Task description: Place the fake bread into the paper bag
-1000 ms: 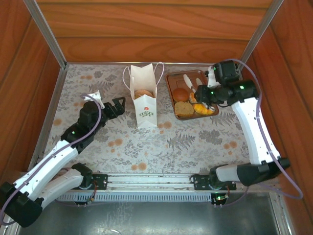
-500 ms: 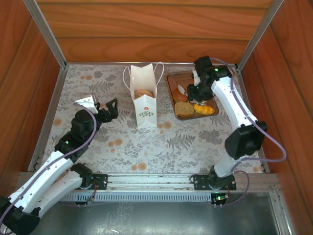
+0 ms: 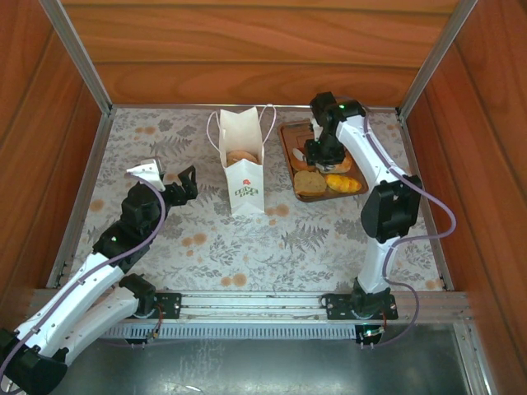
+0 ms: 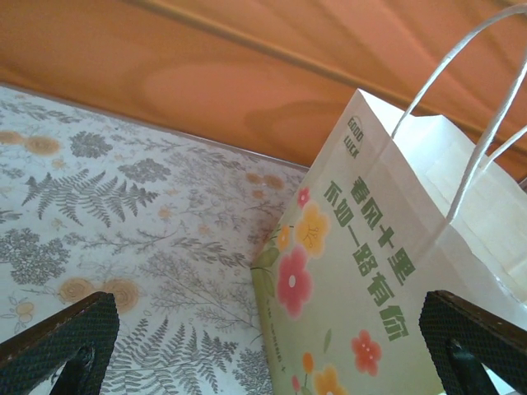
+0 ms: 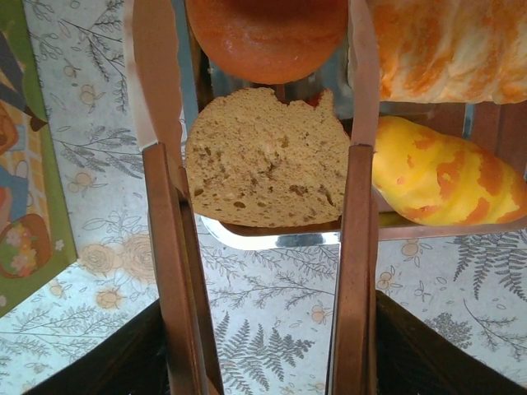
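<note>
The white paper bag (image 3: 244, 164) stands upright in mid-table with a bun-like piece of fake bread (image 3: 242, 155) showing in its mouth. More fake bread lies in the brown tray (image 3: 288, 136): a square slice (image 5: 263, 164), a round bun (image 5: 263, 33) and a yellow-orange croissant (image 5: 436, 177). My right gripper (image 3: 315, 155) hangs over the tray, open. In the right wrist view its fingers (image 5: 160, 247) flank the slice and the bun. My left gripper (image 3: 177, 188) is open, just left of the bag's flowered side (image 4: 370, 271), gripping nothing.
Wooden walls (image 3: 247, 49) close in the floral-cloth table (image 3: 247, 247) at the back and sides. A fourth pastry (image 5: 453, 41) lies at the tray's far right. The bag's cord handles (image 4: 478, 123) stand up above its rim.
My right arm swung left and now hangs over the tray's middle, jaws a little wider. My left gripper drew back slightly from the bag.
</note>
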